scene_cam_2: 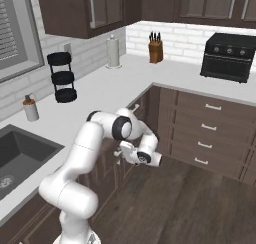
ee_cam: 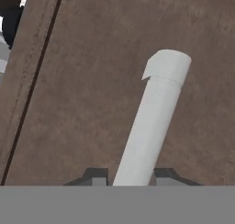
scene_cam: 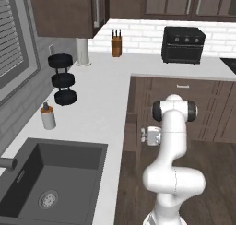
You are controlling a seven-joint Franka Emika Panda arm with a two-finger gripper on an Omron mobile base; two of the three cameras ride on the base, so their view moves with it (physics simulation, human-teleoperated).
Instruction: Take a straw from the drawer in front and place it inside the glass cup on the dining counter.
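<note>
In the hand view, the dark brown drawer [ee_cam: 92,90] front is very close. Its silver bar handle [ee_cam: 153,117] runs down between my two fingertips. My gripper [ee_cam: 130,176] is shut on that handle, one dark fingertip on each side. In the left base view the gripper [scene_cam: 145,135] is out from the cabinet face, at the front of the partly open drawer. From the right base view the gripper [scene_cam_2: 121,151] is low in front of the same cabinet. Most of the drawer's inside is hidden, and so is the straw. The glass cup and the dining counter are out of view.
A dark sink [scene_cam: 50,182], a soap bottle [scene_cam: 47,116] and a black three-tier rack [scene_cam: 62,79] sit on the worktop at left. A knife block [scene_cam: 116,44] and a black toaster oven [scene_cam: 183,44] stand at the back. A bank of drawers [scene_cam_2: 207,133] lines the right, above the wood floor [scene_cam_2: 190,208].
</note>
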